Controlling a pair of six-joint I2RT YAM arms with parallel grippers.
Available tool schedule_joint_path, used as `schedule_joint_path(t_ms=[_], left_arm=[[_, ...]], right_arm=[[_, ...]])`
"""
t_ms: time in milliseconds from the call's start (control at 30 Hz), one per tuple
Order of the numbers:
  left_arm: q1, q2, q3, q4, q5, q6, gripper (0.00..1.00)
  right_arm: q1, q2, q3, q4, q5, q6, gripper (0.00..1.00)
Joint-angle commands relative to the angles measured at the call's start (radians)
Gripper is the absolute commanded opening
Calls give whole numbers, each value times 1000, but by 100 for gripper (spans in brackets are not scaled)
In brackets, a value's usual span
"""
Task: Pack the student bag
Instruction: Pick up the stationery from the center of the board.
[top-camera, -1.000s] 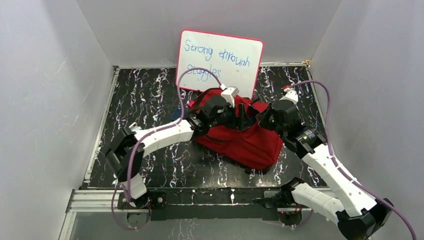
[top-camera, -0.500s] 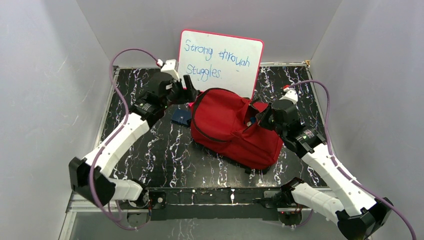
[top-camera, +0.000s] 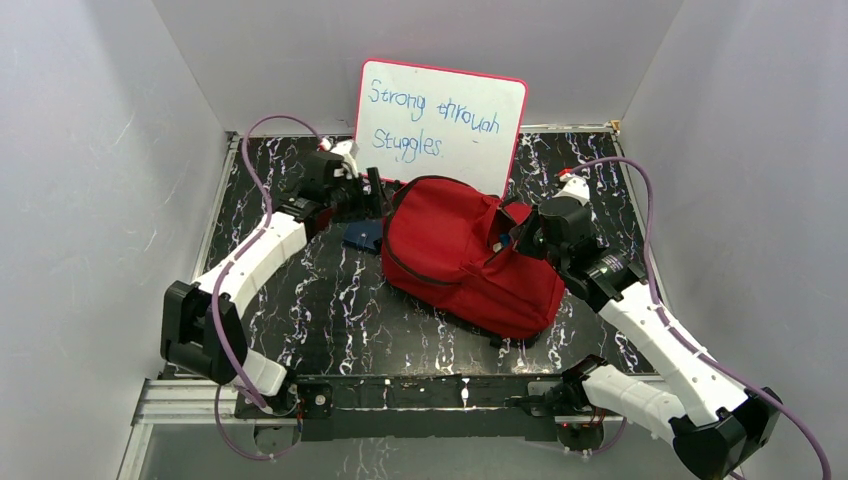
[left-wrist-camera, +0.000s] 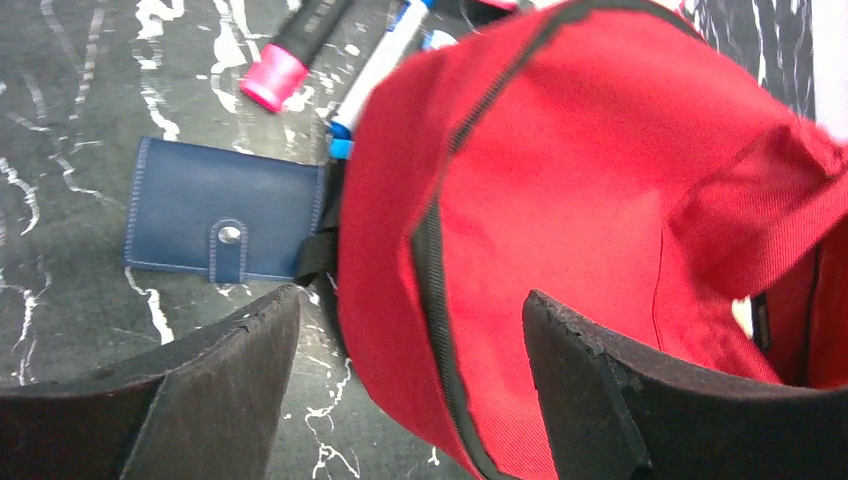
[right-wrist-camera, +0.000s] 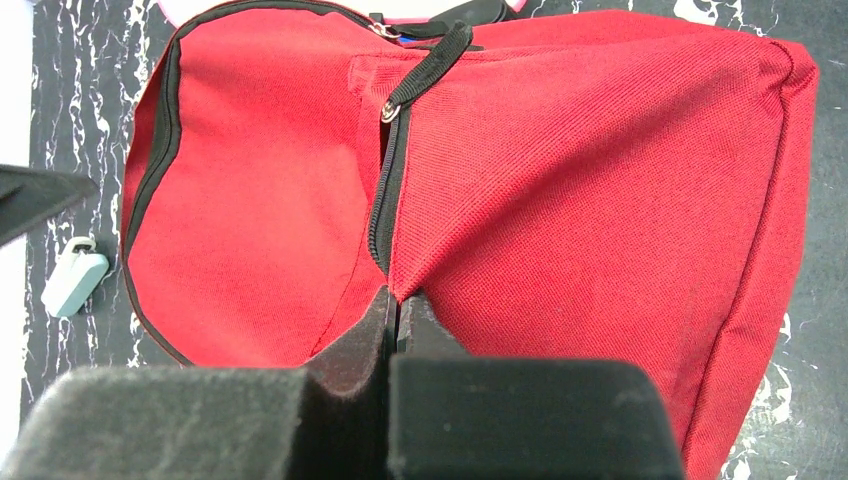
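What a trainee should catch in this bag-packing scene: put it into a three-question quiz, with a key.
1. True or false: the right gripper is shut on the red fabric of the student bag.
2. Which item lies flat on the table beside the bag? A) a blue wallet B) a yellow ruler C) scissors
3. Fill in: the jaws of the left gripper stand ____, holding nothing.
Key: 1 true; 2 A; 3 open.
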Motion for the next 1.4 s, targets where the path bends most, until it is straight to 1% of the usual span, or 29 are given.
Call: schedule_joint_path(t_ms=[0,100,200,233,367,467,533,600,800,867,1067,1233,1367], left_arm=[[132,20,-19,24,0,-126,78],[199,43,-32,63,-1,-206,77],[211,88,-20,106,-15,-237,77],[211,112,-9,123,-14,-230,77],[212,206,59,104,-16,-196,76],[216,244,60,150,29,-177,75],[216,279,72,188,77,-137,75],[215,337,116,194,103,-74,74],[212,578,426,35,157,168,72],[205,613,464,27,182,217,72],[147,693,526,-42,68,376,71],[97,760,579,-74,21,442,71],[55,802,607,-95,-48,483,71]], right_arm=[[-3,-23,12,66,15,-7,0],[-3,-18,14,59,22,-10,0],[-3,0,22,51,20,-13,0],[-3,7,30,47,18,-14,0],[-4,39,55,13,16,-11,0],[-4,46,59,-7,23,-2,0],[-4,48,57,-23,27,9,0],[-4,50,58,-35,25,22,0],[-4,42,67,-58,10,40,0],[-3,40,68,-59,11,44,0],[-3,44,71,-65,10,44,0],[-2,50,74,-77,12,46,0],[-4,56,75,-80,16,46,0]])
